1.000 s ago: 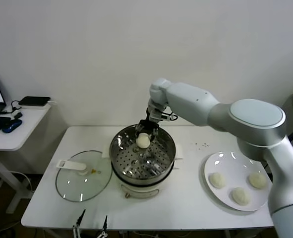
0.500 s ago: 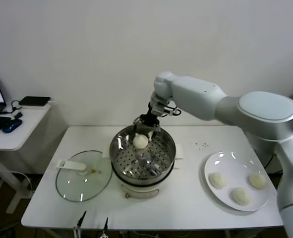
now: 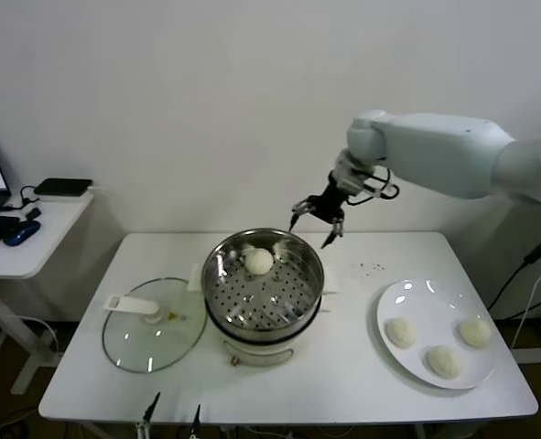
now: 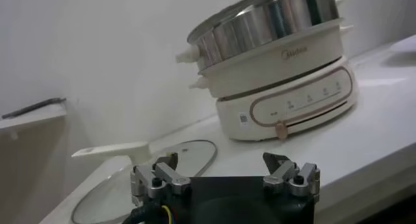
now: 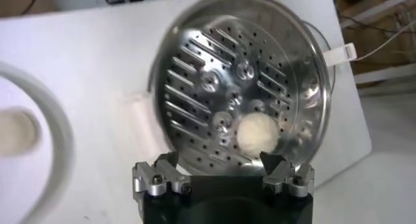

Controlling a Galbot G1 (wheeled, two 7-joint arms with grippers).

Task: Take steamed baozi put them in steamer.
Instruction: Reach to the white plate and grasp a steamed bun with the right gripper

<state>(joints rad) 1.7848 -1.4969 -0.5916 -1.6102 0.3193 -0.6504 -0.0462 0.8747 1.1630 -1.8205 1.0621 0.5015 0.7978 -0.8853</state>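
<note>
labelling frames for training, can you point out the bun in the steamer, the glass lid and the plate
bun in the steamer (image 3: 259, 262): head view, top of its dome.
glass lid (image 3: 165, 343): head view, bare glass near the middle.
plate (image 3: 392, 300): head view, bare white rim at its near-left edge.

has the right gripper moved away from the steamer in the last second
Yes. The right gripper, open and empty, has lifted up and toward the robot's right, clear of the steamer rim, leaving one baozi in the basket.
</note>
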